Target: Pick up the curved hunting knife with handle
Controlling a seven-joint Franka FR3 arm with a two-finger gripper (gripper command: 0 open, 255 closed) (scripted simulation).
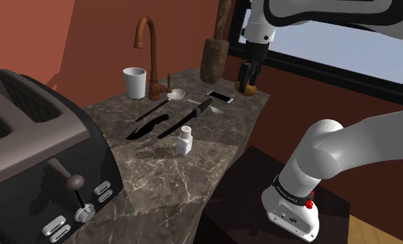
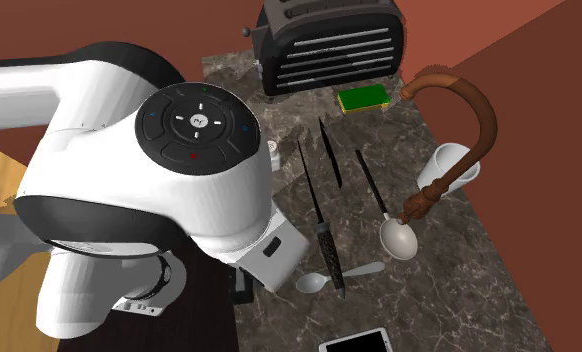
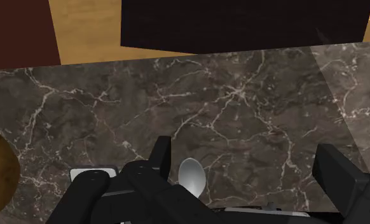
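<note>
Gripper (image 1: 247, 86), fingers parted and empty, is held above countertop (image 1: 193, 173) far corner; neighbouring straight knife (image 1: 186, 119) could be seized instead of curved hunting knife (image 1: 146, 127).

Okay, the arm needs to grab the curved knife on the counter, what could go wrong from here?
The curved hunting knife lies close beside a longer straight knife, so the open gripper could clasp the wrong one or nudge both. The white shaker stands near the blades and might get knocked over.
</note>
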